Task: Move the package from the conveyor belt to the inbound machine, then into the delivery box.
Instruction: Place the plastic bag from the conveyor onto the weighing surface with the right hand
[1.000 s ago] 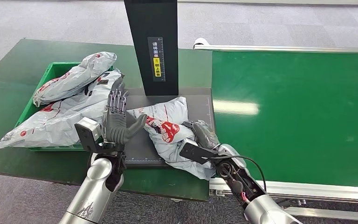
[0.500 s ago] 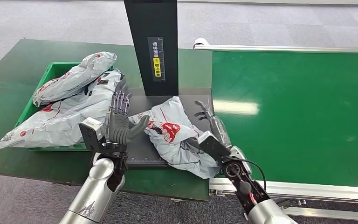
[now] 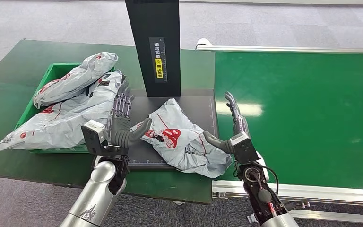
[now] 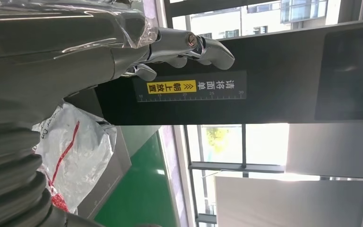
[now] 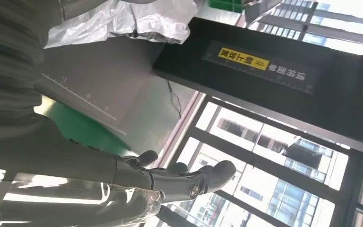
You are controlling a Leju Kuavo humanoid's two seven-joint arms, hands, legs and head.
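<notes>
A crumpled grey package (image 3: 182,137) with a red logo lies on the dark scale plate (image 3: 196,101) of the inbound machine, its lower corner hanging past the plate's front edge. It shows too in the left wrist view, package (image 4: 78,151), and in the right wrist view, package (image 5: 123,19). My left hand (image 3: 120,120) stands upright at the package's left side, fingers spread, thumb by its edge, holding nothing. My right hand (image 3: 234,127) is raised just right of the package, fingers stretched and apart, thumb pointing at the bag. The green delivery box (image 3: 52,75) at the left holds two grey packages (image 3: 71,101).
The black scanner column (image 3: 155,45) with a yellow label rises behind the plate. The green conveyor belt (image 3: 307,109) runs to the right, its metal rail along the near edge. A dark green table (image 3: 9,66) carries the box; grey floor lies beyond.
My right hand let go of the package, lifted off it and moved right, fingers now stretched out. The package settled on the plate. My left hand barely shifted.
</notes>
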